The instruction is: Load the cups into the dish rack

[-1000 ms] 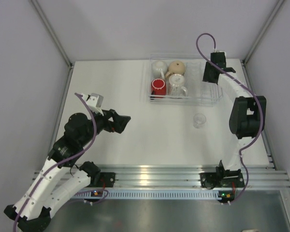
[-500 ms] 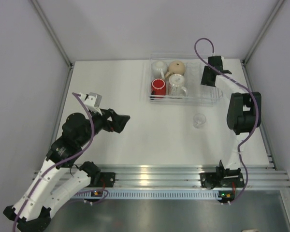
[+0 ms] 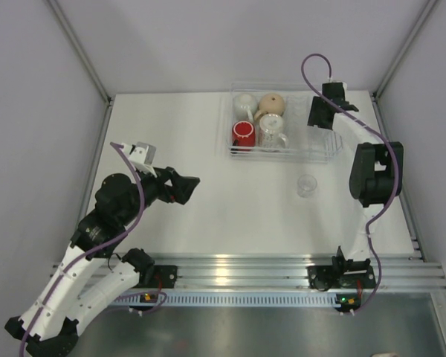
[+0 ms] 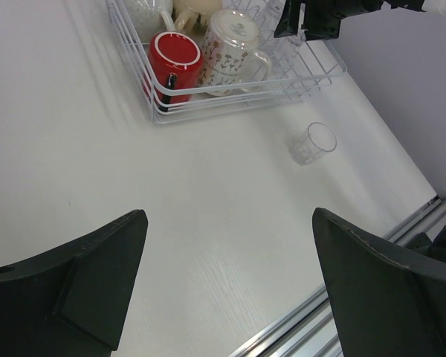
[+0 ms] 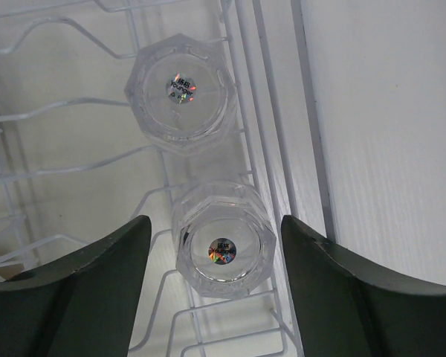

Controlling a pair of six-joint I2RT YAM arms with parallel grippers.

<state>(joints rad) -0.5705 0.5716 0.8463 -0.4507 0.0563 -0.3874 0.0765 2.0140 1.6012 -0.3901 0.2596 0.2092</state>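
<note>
The dish rack (image 3: 317,155) stands at the back of the table and holds a white mug (image 3: 244,102), a tan mug (image 3: 271,103), a red mug (image 3: 243,134) and a patterned white mug (image 3: 271,132). My right gripper (image 5: 215,253) hangs open over the rack's right end. Its fingers stand apart on either side of an upturned clear glass (image 5: 223,238), with a gap on each side. A second upturned glass (image 5: 182,93) sits just beyond it. One more small clear glass (image 3: 306,185) stands on the table in front of the rack. My left gripper (image 3: 186,186) is wide open and empty, far left of the rack.
The white table ends in grey walls at the left, back and right. A metal rail (image 3: 245,269) runs along the near edge by the arm bases. In the left wrist view the red mug (image 4: 175,63) and the loose glass (image 4: 314,143) lie ahead.
My right gripper's jaws have widened and let go of the clear glass in the rack, and the wrist has moved slightly down. The left arm has barely moved.
</note>
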